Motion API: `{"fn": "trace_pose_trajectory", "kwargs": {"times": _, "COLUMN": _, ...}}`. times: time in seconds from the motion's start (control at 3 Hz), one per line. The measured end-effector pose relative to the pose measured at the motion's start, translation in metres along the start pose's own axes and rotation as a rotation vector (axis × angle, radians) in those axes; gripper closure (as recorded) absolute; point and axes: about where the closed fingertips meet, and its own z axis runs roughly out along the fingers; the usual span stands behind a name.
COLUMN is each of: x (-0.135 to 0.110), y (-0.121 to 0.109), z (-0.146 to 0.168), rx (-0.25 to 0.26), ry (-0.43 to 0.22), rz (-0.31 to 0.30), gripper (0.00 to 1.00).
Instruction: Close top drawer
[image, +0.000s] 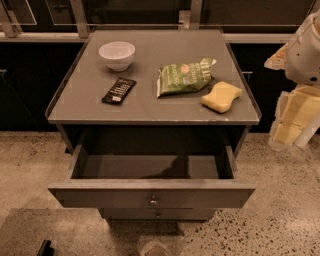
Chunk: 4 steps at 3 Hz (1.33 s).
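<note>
The top drawer (100, 196) of a grey cabinet is pulled far out toward me. Its wide flat front carries a small round metal knob (153, 201) at centre. The drawer's inside (145, 167) looks empty, with a shadow on its floor. A narrower drawer front (130, 214) with a similar knob shows just below it. My gripper (292, 122), pale yellow and white, hangs at the right edge of the view. It is to the right of the cabinet, level with the countertop's front edge, and touches neither the drawer nor the cabinet.
On the cabinet top (150, 107) lie a white bowl (117, 54), a black packet (119, 90), a green snack bag (184, 76) and a yellow sponge (221, 96). Speckled floor (280, 200) surrounds the cabinet. A dark wall with a rail (45, 36) runs behind.
</note>
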Motion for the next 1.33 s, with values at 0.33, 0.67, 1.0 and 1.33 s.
{"fn": "trace_pose_trajectory", "kwargs": {"times": 0.33, "x": 0.000, "y": 0.000, "z": 0.000, "rx": 0.000, "ry": 0.000, "rz": 0.000, "gripper": 0.00}}
{"fn": "trace_pose_trajectory", "kwargs": {"times": 0.67, "x": 0.006, "y": 0.008, "z": 0.008, "rx": 0.011, "ry": -0.025, "rz": 0.028, "gripper": 0.00}}
{"fn": "trace_pose_trajectory", "kwargs": {"times": 1.0, "x": 0.024, "y": 0.038, "z": 0.049, "rx": -0.010, "ry": -0.099, "rz": 0.143, "gripper": 0.00}}
{"fn": "trace_pose_trajectory", "kwargs": {"times": 1.33, "x": 0.038, "y": 0.075, "z": 0.111, "rx": -0.068, "ry": -0.180, "rz": 0.269, "gripper": 0.00}}
